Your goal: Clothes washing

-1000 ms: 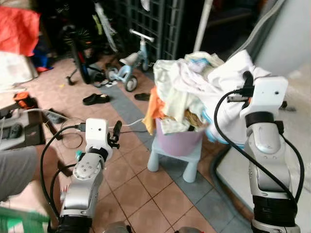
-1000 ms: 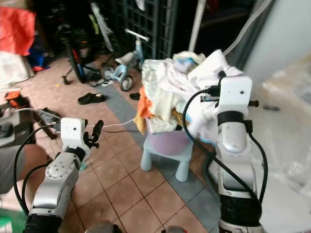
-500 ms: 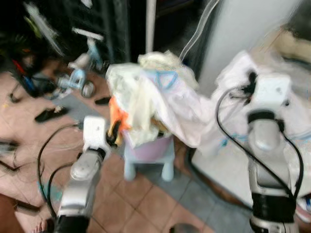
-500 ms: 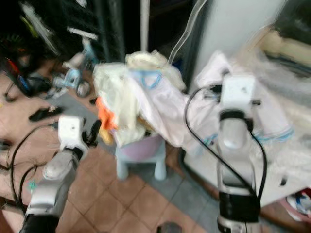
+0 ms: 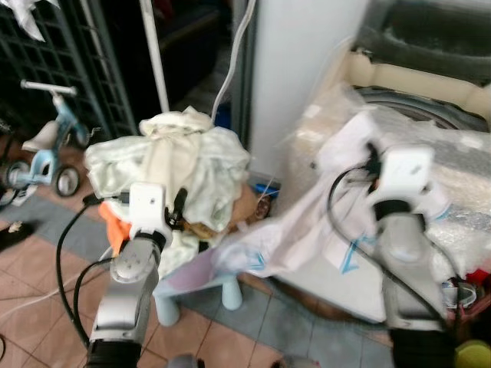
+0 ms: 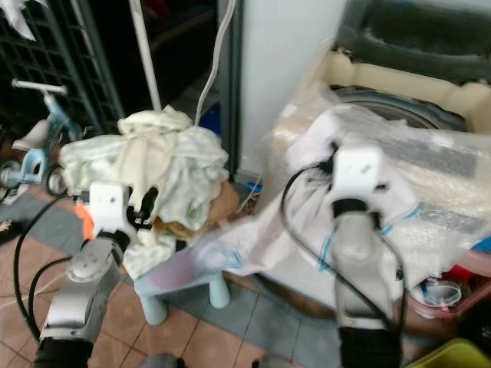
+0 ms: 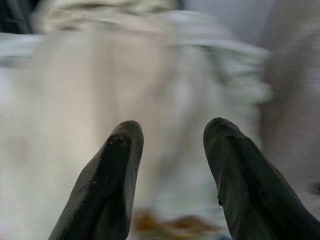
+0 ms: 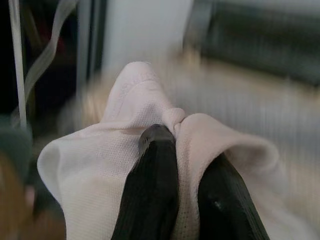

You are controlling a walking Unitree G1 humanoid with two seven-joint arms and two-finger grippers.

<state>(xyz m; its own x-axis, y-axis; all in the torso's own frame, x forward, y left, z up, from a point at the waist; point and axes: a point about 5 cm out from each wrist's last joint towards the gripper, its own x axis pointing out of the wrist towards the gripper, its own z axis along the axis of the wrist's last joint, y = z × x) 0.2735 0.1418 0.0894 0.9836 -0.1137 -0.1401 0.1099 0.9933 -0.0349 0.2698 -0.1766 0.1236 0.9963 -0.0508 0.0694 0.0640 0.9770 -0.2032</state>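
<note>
A heap of pale clothes (image 5: 173, 165) fills a pink basket on a small light-blue stool (image 5: 222, 294). My right gripper (image 8: 181, 165) is shut on a white garment (image 5: 303, 230) with blue trim, which stretches from the heap up to the gripper. It holds the cloth over the plastic-wrapped top of the washing machine (image 5: 445, 165), in front of the machine's round opening (image 5: 414, 107). My left gripper (image 7: 172, 145) is open, held close in front of the heap with nothing between its fingers (image 7: 112, 175).
A white wall panel (image 5: 303, 69) and a pole (image 5: 153, 57) with a hose stand behind the basket. A child's tricycle (image 5: 42, 149) is at the left by a dark grate. A yellow tub (image 5: 472, 354) sits at the lower right. The floor is tiled.
The camera has swung right, bringing the washing machine into view. My right gripper has carried the white garment away from the heap toward the machine, so the cloth is now drawn out.
</note>
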